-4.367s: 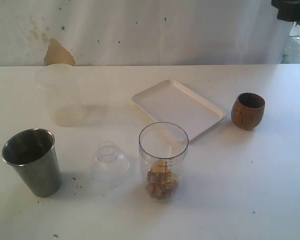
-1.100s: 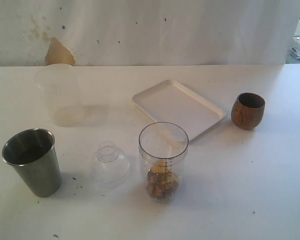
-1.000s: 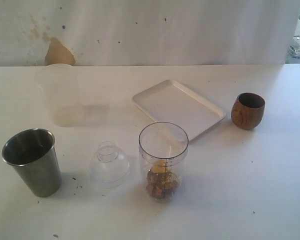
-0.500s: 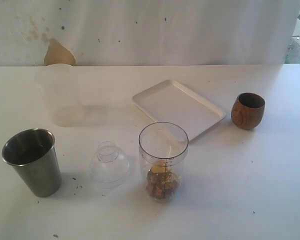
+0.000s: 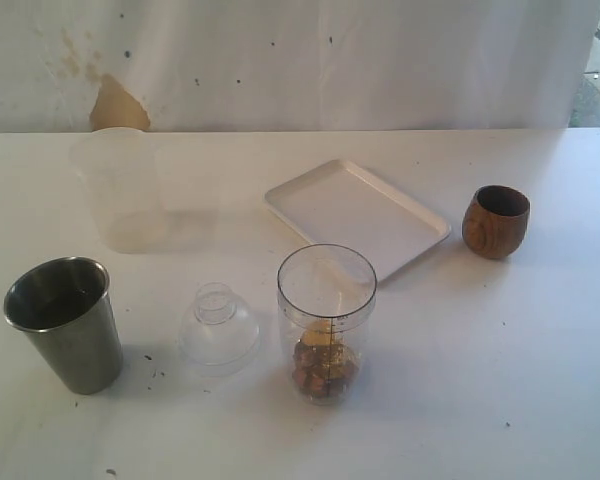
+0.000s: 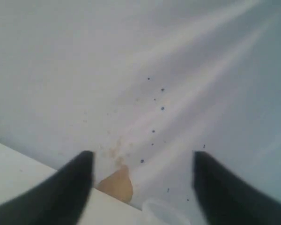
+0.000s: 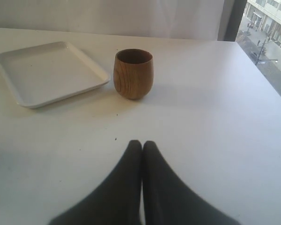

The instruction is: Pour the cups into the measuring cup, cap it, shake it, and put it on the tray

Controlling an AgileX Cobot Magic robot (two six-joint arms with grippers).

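Tumbler (image 5: 65, 325) exterior only, street (image 7: 264, 61) exterior and right-wrist

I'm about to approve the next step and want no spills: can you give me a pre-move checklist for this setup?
1. Measuring cup upright, uncapped, mouth free for pouring: ok.
2. Clear cap lying beside it, apart from it: ok.
3. Left gripper open, nothing between the jaws: ok.
4. Right gripper open to grasp the wooden cup: not ok, jaws shut.
5. Tray bare for the final set-down: ok.
6. Steel tumbler has contents to pour: cannot tell, its inside is dark.
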